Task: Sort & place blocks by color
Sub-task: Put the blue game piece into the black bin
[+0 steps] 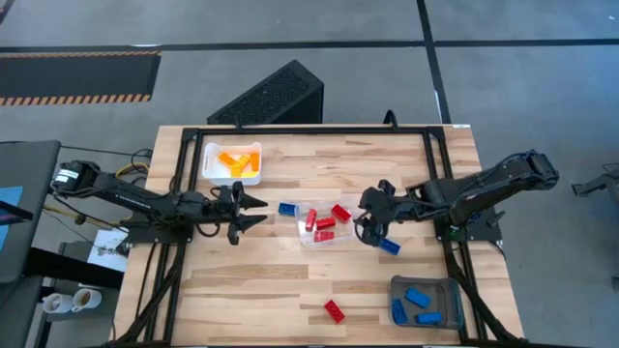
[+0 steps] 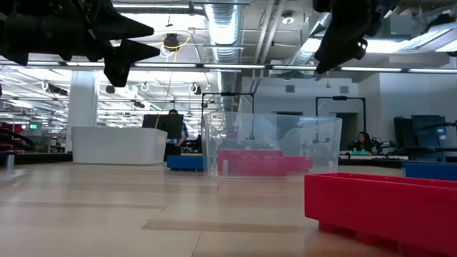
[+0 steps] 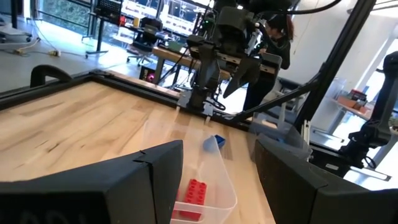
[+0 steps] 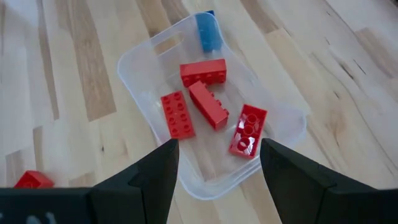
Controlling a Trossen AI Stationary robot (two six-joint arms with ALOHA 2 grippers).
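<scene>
The clear tray (image 1: 311, 235) at the table's middle holds several red blocks (image 4: 208, 106). One blue block (image 1: 287, 208) lies on the table at its left, another blue block (image 1: 389, 246) at its right. A red block (image 1: 334, 310) lies nearer the near edge. My left gripper (image 1: 263, 212) hovers open and empty left of the clear tray, fingers pointing right (image 3: 217, 180). My right gripper (image 1: 370, 232) hangs open and empty above the tray's right end, looking down on the red blocks (image 4: 217, 168). In the low view both grippers (image 2: 139, 43) (image 2: 343, 36) are well above the table.
A white tray (image 1: 215, 174) with orange blocks (image 1: 238, 160) stands at the far left. A grey tray (image 1: 426, 282) with blue blocks (image 1: 417, 296) sits at the near right corner. A dark frame (image 1: 309, 130) runs along the table's edges. People sit in the room beyond.
</scene>
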